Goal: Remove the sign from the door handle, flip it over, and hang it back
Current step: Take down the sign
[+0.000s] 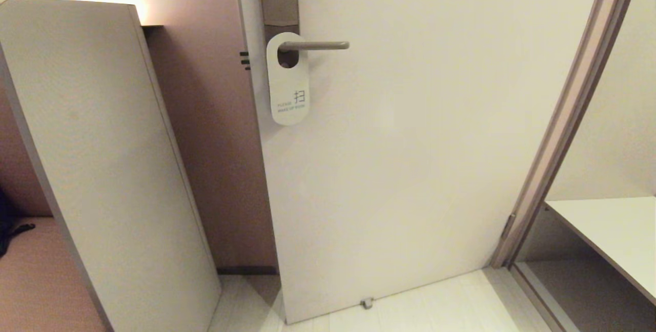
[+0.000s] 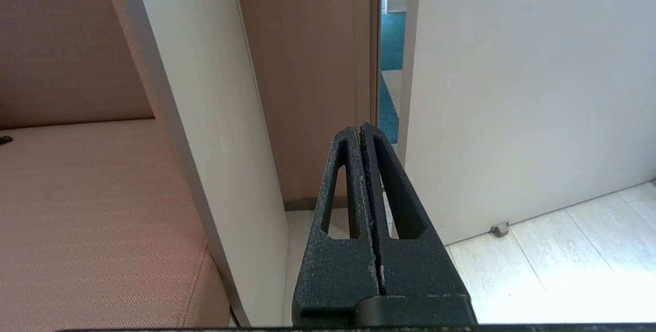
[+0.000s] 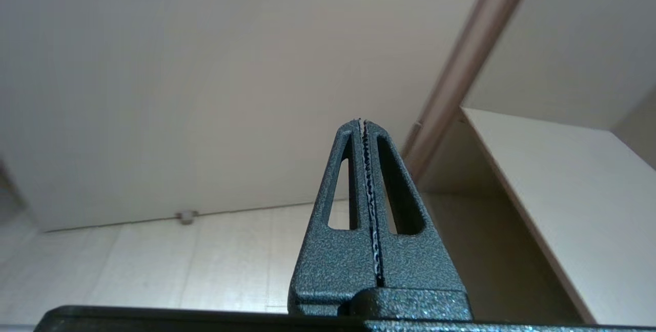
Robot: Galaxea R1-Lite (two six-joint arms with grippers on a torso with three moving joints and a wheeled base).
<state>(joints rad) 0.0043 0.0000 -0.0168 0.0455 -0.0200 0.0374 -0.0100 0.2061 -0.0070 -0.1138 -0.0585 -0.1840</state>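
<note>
A white sign (image 1: pixel 288 86) hangs by its hole on the grey door handle (image 1: pixel 318 45), flat against the white door (image 1: pixel 410 158), printed side facing me. Neither arm shows in the head view. My left gripper (image 2: pixel 360 128) is shut with nothing in it, low down and facing the gap at the door's edge. Also shut and empty, my right gripper (image 3: pixel 361 122) is held low, facing the bottom of the door (image 3: pixel 179 91). The sign and handle are outside both wrist views.
A tall pale panel (image 1: pixel 97 158) stands to the left of the door, with a brown cushioned seat (image 2: pixel 87 219) beside it. A door frame (image 1: pixel 564 117) and a white shelf (image 1: pixel 610 234) are on the right. A small door stop (image 1: pixel 366 303) sits on the pale floor.
</note>
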